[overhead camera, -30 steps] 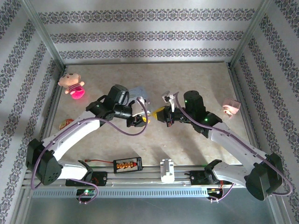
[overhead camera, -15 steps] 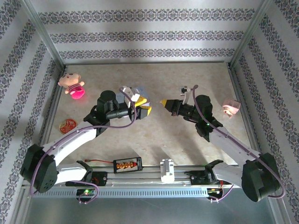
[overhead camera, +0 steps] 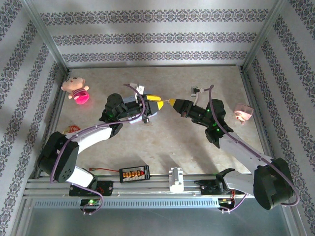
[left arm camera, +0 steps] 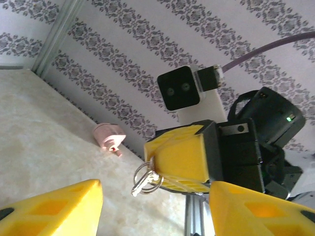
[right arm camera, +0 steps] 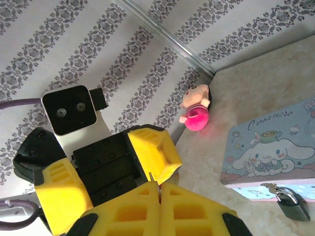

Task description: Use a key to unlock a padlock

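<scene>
In the left wrist view my right gripper (left arm camera: 167, 167) is shut on a metal ring from which the small silver key (left arm camera: 144, 181) hangs. It sits between the wide-apart yellow fingers (left arm camera: 54, 209) of my open left gripper (left arm camera: 155, 189). From above, the left gripper (overhead camera: 155, 104) and right gripper (overhead camera: 172, 103) face each other tip to tip above the table. The right wrist view shows the pale blue cartoon tin (right arm camera: 268, 147) on the table. The tiny dark grey padlock (right arm camera: 293, 204) hangs at its front edge, apart from both grippers.
A pink doll (overhead camera: 76, 88) lies at the far left and a small pink toy (overhead camera: 242, 112) at the right. A red disc (overhead camera: 71, 129) peeks out beside the left arm. A black charger (overhead camera: 134, 173) sits on the near rail (overhead camera: 162, 186).
Both grippers have risen from the table and moved toward the far side, turning to face each other. The gap between them has closed; the left arm now covers the tin from above.
</scene>
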